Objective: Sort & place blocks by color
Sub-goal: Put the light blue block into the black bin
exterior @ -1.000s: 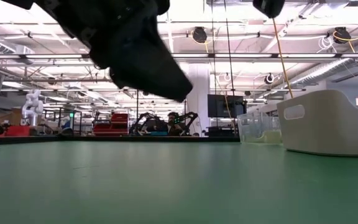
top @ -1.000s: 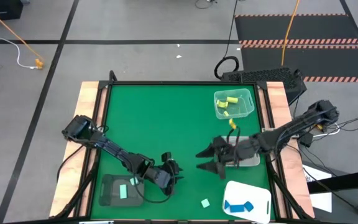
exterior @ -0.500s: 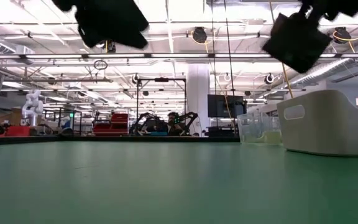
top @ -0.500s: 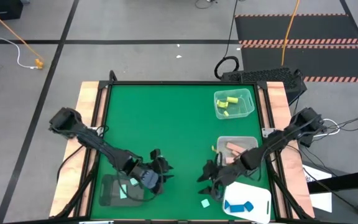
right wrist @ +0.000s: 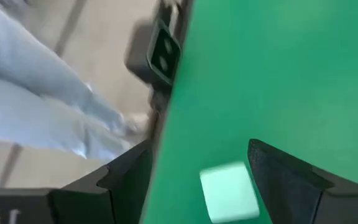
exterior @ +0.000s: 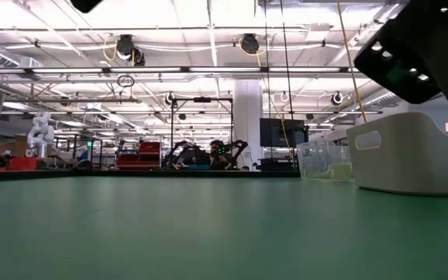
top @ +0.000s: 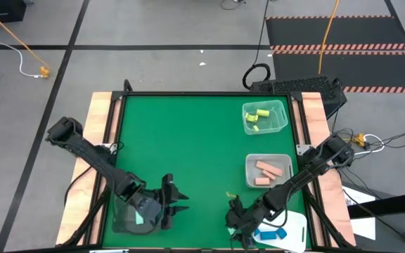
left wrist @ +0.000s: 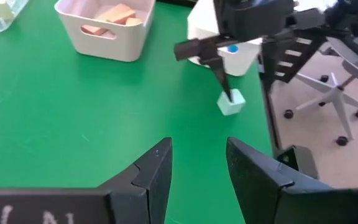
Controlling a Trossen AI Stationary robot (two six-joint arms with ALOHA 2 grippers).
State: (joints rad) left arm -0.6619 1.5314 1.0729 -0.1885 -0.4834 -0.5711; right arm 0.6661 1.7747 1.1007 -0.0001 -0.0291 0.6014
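One mint green cube (left wrist: 231,102) rests on the green table near its near edge, beside the white tray (top: 292,226). My right gripper (top: 235,223) is open and low over it. The cube (right wrist: 229,191) lies between the two fingers. In the high view the gripper hides part of it. My left gripper (top: 177,204) is open and hovers at the right side of the dark tray (top: 124,218), which holds mint blocks (top: 141,217). Its fingers (left wrist: 160,169) touch nothing. My right gripper comes at the mint cube from above, slanting down, with one fingertip (left wrist: 227,93) at the cube's top far edge (left wrist: 229,98). Whether it touches the cube, I cannot tell. The cube sits flat on the table.
A clear tray (top: 264,117) with yellow blocks stands at the far right. A pale tray (top: 268,171) holds tan-pink bars, and the white tray holds blue blocks (top: 269,232). A small camera (right wrist: 160,56) sits at the near edge. The table's middle (top: 188,147) is bare green.
My right gripper has swung from beside the pale tray toward the table's near edge and come down around the mint cube. My left gripper has drawn back toward the near edge and the left, to the dark tray's side. The blocks have stayed in place.
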